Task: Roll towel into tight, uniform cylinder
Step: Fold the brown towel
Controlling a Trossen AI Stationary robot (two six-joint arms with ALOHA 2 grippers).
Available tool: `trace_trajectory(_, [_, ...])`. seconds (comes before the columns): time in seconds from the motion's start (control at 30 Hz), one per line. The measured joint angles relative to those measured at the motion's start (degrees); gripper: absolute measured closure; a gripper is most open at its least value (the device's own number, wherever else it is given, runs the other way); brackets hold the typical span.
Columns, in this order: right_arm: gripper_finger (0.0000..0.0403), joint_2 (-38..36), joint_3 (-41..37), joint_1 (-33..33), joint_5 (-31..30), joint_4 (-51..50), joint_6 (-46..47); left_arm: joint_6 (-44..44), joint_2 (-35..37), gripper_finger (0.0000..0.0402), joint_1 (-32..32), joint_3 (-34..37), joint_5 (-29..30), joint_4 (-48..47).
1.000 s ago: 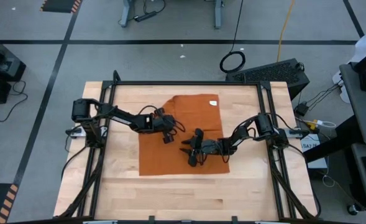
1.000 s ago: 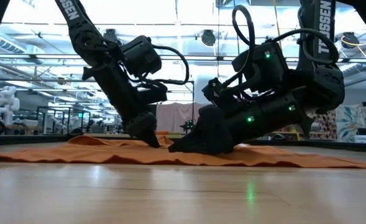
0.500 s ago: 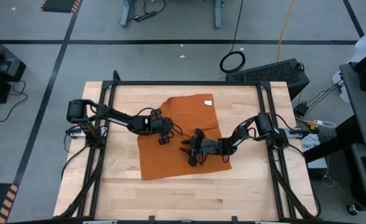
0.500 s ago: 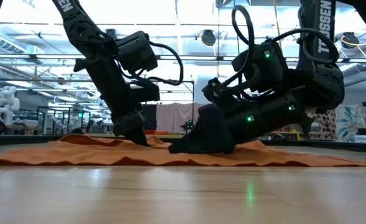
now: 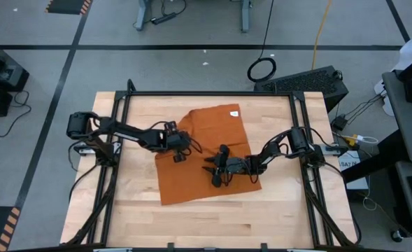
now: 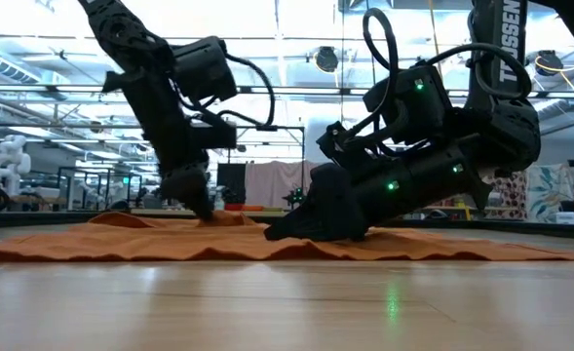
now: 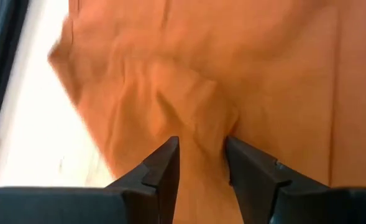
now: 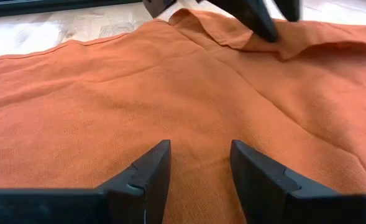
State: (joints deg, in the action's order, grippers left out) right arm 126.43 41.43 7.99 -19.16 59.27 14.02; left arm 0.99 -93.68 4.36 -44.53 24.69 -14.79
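The rust-orange towel [image 5: 209,136] lies spread on the wooden table, slightly askew, with its white tag [image 5: 234,113] at the far right corner. My left gripper [image 5: 178,157] is down on the towel's left part, part open around a raised fold [image 7: 201,134]; it also shows in the low view [image 6: 204,210]. My right gripper [image 5: 211,170] lies low over the towel's middle, slightly open, its fingertips down on the cloth [image 8: 199,155]. The cloth [image 6: 140,222] is wrinkled and bunched around my left gripper. My left gripper has a raised ridge of cloth [image 7: 202,146] loosely between its two fingers, near the towel's left edge. The fingers slant down from the table's left. The rest of the towel lies on the table. My right gripper rests its fingertips [image 6: 272,232] on the towel's flat middle [image 8: 198,134], slanting down from the table's right, with no cloth between the fingers.
Black frame rails [image 5: 300,140] run along the table's left, right and far sides. Bare wood [image 5: 206,224] shows at the near side and on the left [image 5: 132,175].
My left gripper has gone toward the table's left edge and drawn the towel's left part with it. The towel has turned a little on the table: its far right corner has shifted left and its near left corner nearer. My right gripper has kept still.
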Motion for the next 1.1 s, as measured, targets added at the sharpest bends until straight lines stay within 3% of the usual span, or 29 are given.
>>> trace_trajectory(0.23, [0.0243, 0.00, -0.02, 0.00, -0.09, -0.04, 0.00, 3.18, 0.03, 0.0265, -0.50, 0.00, -0.42, -2.51])
trace_trajectory(0.93, [0.0243, 0.00, -0.07, 0.00, -0.33, -0.02, 0.09, -1.34, -3.18, 0.0265, -0.59, 0.00, -0.57, 6.65])
trace_trajectory(1.1, [0.0243, 0.00, -0.07, 0.00, -0.33, -0.01, 0.14, -1.40, -3.40, 0.0309, -0.59, -0.05, -0.42, 7.22])
